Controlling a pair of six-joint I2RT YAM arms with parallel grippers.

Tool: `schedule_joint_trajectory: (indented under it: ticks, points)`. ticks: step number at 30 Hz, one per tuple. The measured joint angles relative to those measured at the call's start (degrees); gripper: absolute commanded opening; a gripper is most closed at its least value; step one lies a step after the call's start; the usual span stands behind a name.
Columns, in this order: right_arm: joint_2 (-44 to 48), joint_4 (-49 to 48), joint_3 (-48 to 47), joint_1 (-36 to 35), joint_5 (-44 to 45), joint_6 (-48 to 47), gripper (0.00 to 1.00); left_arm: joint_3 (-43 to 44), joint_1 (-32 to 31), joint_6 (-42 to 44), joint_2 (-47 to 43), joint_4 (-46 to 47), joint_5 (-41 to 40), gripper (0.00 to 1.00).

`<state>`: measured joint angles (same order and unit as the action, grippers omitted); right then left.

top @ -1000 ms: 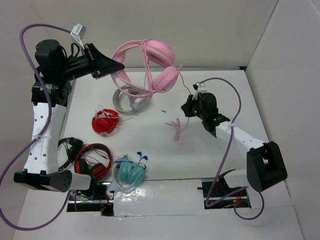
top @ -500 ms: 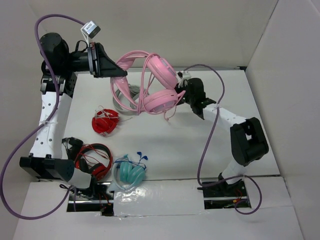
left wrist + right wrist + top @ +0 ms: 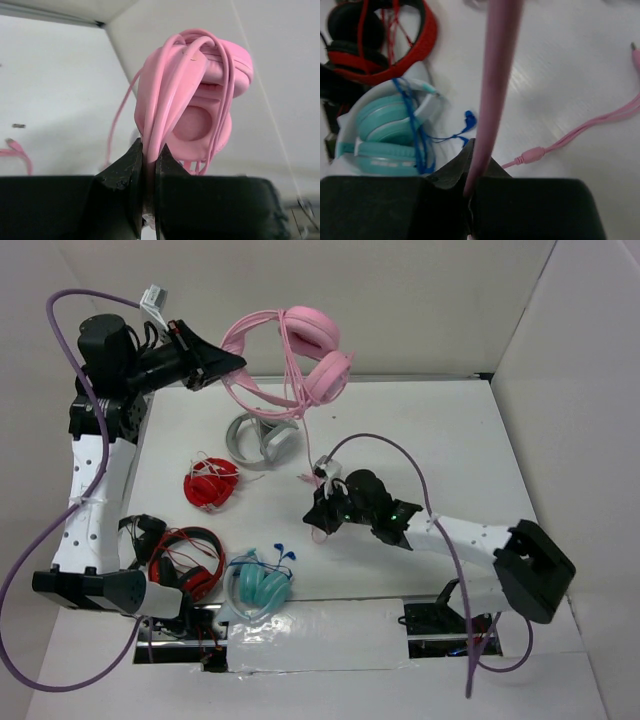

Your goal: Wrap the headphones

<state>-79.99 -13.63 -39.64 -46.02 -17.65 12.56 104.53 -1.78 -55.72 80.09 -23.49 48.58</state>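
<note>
The pale-pink headphones (image 3: 312, 348) hang in the air over the far part of the table. My left gripper (image 3: 236, 366) is shut on their headband. In the left wrist view the headband sits pinched between the black fingers of this gripper (image 3: 149, 149), and several turns of thin pink cable (image 3: 226, 85) lie over the earcups (image 3: 200, 117). My right gripper (image 3: 322, 512) is low over the middle of the table, shut on a stretch of the pink cable (image 3: 496, 75). The cable's plug end (image 3: 535, 153) lies loose on the white surface beside it.
A grey pair of headphones lies below the hanging headphones. A red pair of headphones (image 3: 211, 483) lies left of centre. Red-and-black headphones (image 3: 186, 560) and teal headphones (image 3: 260, 586) with blue earbuds (image 3: 469, 119) lie front left. White walls enclose the table.
My right gripper has swung from beside the earcups down and toward the front middle of the table, taking the cable along. The left arm has turned the headphones further back.
</note>
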Motion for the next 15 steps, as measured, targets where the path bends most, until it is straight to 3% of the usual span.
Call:
schedule_joint_trajectory:
  ticks: [5,15]
  points:
    - [10.3,3.0,1.4,-5.5,3.0,-0.4,0.0,0.0,-3.8,2.2,0.7,-5.6,-18.8,0.0]
    - [20.0,13.5,-0.4,-8.1,11.3,-0.7,0.0,-3.7,-12.3,6.3,4.2,-10.7,-42.5,0.0]
